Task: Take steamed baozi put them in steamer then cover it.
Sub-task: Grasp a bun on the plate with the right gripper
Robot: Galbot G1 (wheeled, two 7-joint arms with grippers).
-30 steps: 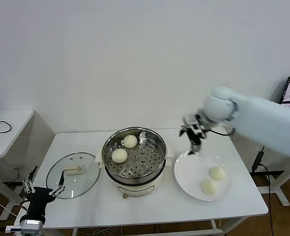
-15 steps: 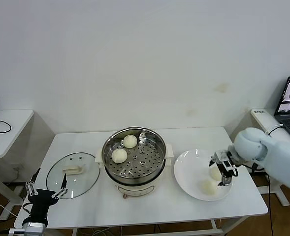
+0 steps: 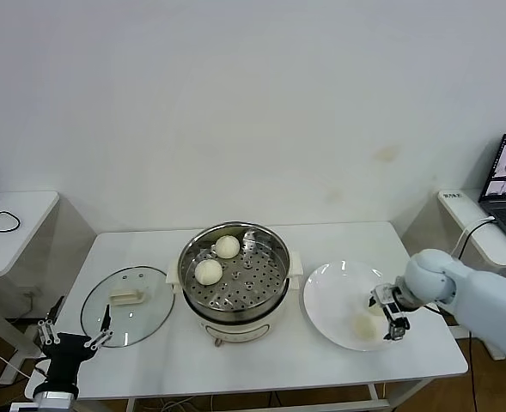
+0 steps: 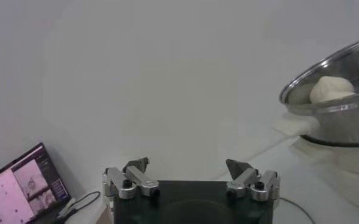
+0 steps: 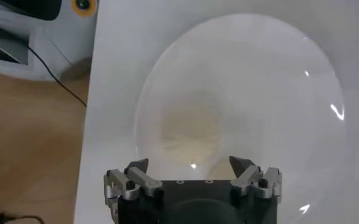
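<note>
Right gripper [image 3: 388,314], fingers wide, hangs over the plate [image 3: 332,292] near the table's right edge; left gripper [image 3: 66,340], fingers wide, waits off its front-left corner.

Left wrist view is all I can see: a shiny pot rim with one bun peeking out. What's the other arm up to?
Observer: The right gripper hangs open, low over a white plate to the right of the steamer.
Operator: Is anything on that plate?
Observer: One baozi shows beside the gripper. Another lies under the gripper.
Operator: And the pot holds just that one bun?
Observer: No, two baozi sit inside it.
</note>
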